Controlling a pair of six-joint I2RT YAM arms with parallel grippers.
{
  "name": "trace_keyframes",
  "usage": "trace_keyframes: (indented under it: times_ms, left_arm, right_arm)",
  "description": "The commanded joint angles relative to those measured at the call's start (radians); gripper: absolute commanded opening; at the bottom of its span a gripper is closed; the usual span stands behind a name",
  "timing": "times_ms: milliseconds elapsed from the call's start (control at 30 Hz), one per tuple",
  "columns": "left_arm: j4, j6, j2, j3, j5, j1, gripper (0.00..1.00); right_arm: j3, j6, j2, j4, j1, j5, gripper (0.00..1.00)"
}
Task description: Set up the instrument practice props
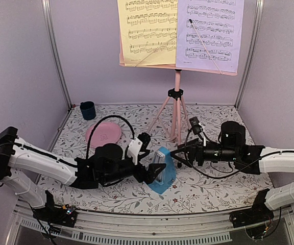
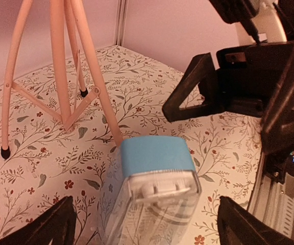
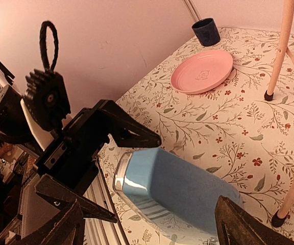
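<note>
**Plate and cup on the left side of the bench**

A round pink plate (image 1: 103, 134) lies flat on the bench (image 1: 218, 115), in the left half, about midway between near and far. It has a faint mark in its middle. A small dark blue cup (image 1: 88, 109) stands upright in the far left corner, near the plate but not touching it. The bench has a white cover printed with grey-green twigs and small red flowers. Pale lavender walls (image 1: 86, 56) close the left, far and right sides. A metal post (image 1: 55, 51) stands in each far corner, and a grey rail (image 1: 152, 232) runs along the near edge.
</note>
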Motion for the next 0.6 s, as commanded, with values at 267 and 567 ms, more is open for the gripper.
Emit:
trace_keyframes:
  times_ms: [267,567]
  left_arm:
    - [0.361,0.127,-0.073,-0.192,0.061,0.008,0.78]
    - [0.405,0.156,0.042,-0.123,0.069,0.008,0.79]
  right_arm:
    - [0.233,0.012,0.143,-0.169,-0.008,0.035,0.72]
    - [0.229,0.044,0.187,-0.169,-0.006,0.022,0.65]
